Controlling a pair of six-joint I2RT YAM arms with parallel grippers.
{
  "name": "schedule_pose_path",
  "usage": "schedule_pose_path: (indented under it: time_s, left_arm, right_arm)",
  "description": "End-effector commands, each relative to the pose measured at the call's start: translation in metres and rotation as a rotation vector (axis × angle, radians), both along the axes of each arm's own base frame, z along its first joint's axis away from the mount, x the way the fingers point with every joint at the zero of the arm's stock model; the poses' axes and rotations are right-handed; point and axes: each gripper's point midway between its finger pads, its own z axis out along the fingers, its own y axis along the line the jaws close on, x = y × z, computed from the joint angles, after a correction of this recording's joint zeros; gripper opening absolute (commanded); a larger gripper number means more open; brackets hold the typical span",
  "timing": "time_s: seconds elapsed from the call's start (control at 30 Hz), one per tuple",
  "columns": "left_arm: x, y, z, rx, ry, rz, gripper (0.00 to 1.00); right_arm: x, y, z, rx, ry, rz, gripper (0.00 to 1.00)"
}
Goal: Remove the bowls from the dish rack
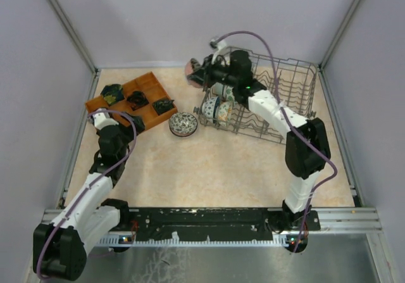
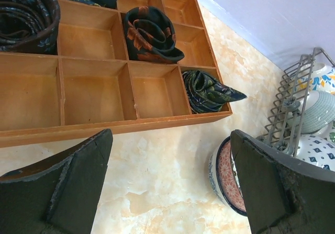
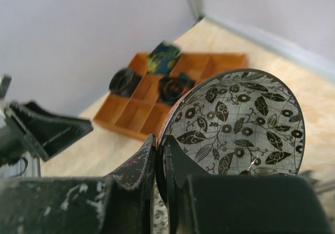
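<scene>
Right hand [image 3: 159, 151]: closed on the rim of one bowl [image 3: 235, 121], with a finger on each side of the wall. The bowl stands on edge, its axis near level and its mouth turned back toward the wrist. Inside it is grey-white with black leaves; outside it is pinkish. It hangs in the air just beyond the far left corner of the dish rack [image 1: 294, 80].

Left hand [image 2: 171, 137]: fingers spread wide, nothing between them, well above the surface [image 1: 221, 169], well left of the rack.

Dish rack: grey wire, long side running left to right, slightly skewed.

Bowls in rack [image 1: 215, 109]: several stand on edge between the tines at the near left end; the count cannot be told.

Bowl on surface [image 1: 183, 124]: upright, mouth up, just left of the rack's near left corner. It is blue-white outside and red floral inside.

Wooden tray [image 1: 149, 83]: further left of the rack, with rolled dark cloths [image 2: 152, 34] in some compartments.
</scene>
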Motion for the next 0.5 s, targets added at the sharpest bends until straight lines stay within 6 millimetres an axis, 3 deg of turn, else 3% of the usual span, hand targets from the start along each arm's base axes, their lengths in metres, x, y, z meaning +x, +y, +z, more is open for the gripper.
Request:
schedule_pose_path:
  time_s: [0.0, 0.2, 0.47]
  left_arm:
    - [-0.005, 0.008, 0.005, 0.005, -0.009, 0.034, 0.99]
    - [-0.01, 0.013, 0.011, 0.0, -0.033, 0.055, 0.99]
    - [-0.011, 0.013, 0.009, 0.002, -0.027, 0.059, 0.99]
  right_arm:
    - [-0.027, 0.03, 0.026, -0.173, -0.186, -0.03, 0.0]
    - [-0.065, 0.082, -0.004, -0.341, -0.22, 0.014, 0.0]
    - [-0.087, 0.117, -0.056, -0.578, -0.225, 0.03, 0.0]
